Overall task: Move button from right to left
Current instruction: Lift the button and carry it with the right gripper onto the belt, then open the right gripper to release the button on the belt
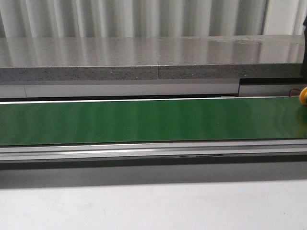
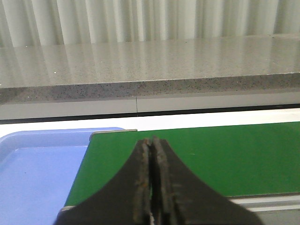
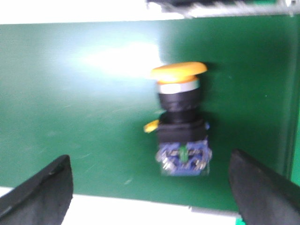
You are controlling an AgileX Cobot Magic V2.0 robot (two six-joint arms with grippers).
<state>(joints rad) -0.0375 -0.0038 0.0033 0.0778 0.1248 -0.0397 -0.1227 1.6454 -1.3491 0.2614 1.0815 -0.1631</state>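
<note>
The button lies on its side on the green belt, yellow-orange cap pointing away from the fingers, black collar and blue body nearer them. My right gripper is open above it, fingers wide apart, the button's body between them but nearer one finger. In the front view only the yellow cap shows at the far right edge of the belt. My left gripper is shut and empty, in front of the belt's left end.
A blue tray sits just past the belt's left end. A grey speckled counter runs behind the belt. A metal rail edges the belt's front, with a white table surface before it.
</note>
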